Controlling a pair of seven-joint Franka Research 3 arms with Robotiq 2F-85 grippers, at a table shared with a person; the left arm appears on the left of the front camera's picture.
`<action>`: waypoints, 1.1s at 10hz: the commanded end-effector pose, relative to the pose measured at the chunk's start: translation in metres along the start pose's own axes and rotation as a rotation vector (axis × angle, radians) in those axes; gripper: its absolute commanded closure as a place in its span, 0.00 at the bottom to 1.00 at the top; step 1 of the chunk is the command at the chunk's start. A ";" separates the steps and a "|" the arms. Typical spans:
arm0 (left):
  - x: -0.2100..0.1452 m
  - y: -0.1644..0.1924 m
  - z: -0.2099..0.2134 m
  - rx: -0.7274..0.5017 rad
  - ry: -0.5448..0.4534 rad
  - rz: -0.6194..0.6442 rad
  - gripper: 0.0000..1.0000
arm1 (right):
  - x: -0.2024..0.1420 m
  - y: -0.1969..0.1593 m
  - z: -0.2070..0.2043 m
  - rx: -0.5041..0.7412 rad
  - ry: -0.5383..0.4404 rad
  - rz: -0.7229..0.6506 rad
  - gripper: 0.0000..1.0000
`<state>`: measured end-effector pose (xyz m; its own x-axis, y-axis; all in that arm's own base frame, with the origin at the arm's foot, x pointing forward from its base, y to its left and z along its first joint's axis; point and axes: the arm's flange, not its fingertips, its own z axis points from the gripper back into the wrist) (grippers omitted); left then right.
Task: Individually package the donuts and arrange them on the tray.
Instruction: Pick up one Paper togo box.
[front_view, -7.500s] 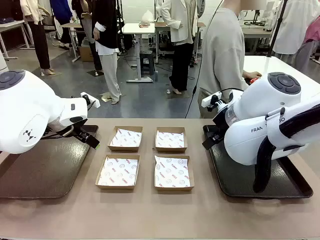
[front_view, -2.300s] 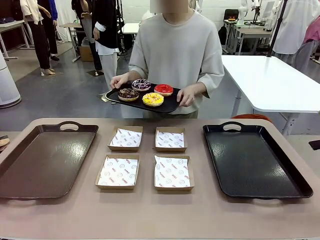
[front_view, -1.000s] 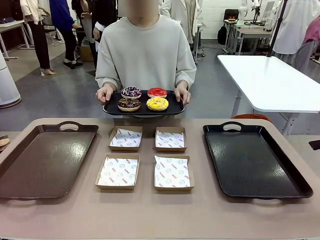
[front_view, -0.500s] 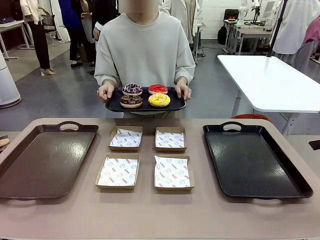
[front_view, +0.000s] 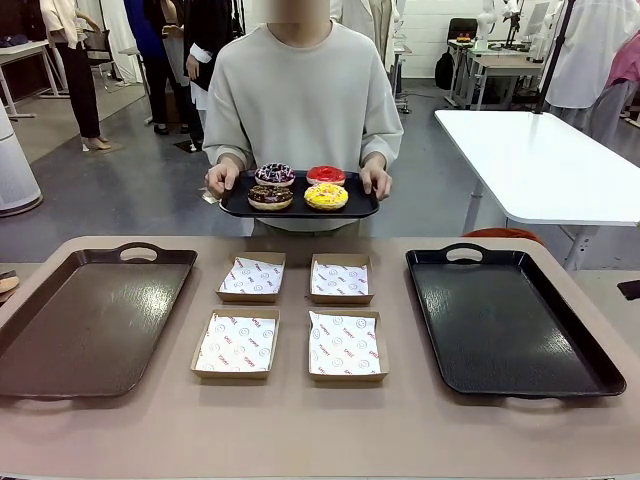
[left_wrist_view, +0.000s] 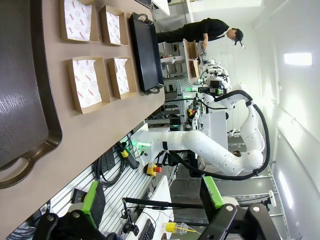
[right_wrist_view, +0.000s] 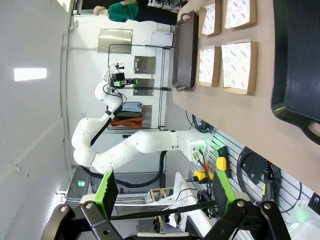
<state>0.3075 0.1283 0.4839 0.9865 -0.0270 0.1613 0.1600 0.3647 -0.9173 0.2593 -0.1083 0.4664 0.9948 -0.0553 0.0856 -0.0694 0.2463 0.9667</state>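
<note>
On held tray (front_view: 234, 206), rear donuts (front_view: 326, 174) partly hidden, maybe touching.

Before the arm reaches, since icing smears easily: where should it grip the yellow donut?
Probably from above, one finger in the hole, one on the rim facing the robot. The yellow donut lies flat on the person's black tray, with the chocolate donut left of it and the red donut behind, so that near edge is freest.

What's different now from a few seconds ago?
The left arm and right arm pulled back off the table. A person walked up to the far side carrying a small tray with four donuts. The four boxes, big brown tray and big black tray stayed put.
</note>
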 end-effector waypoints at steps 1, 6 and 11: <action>0.000 -0.002 0.001 -0.009 -0.006 -0.009 0.00 | -0.001 0.000 0.000 0.017 0.004 0.004 0.00; 0.000 0.000 0.000 0.000 0.000 0.000 0.00 | -0.001 0.000 0.000 0.017 0.004 0.004 0.00; 0.070 -0.032 -0.024 0.237 0.068 0.086 0.00 | -0.001 0.000 0.000 0.017 0.004 0.004 0.00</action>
<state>0.3634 0.0950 0.5089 0.9952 -0.0481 0.0854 0.0979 0.5171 -0.8503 0.2593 -0.1083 0.4662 0.9948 -0.0556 0.0853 -0.0692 0.2459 0.9668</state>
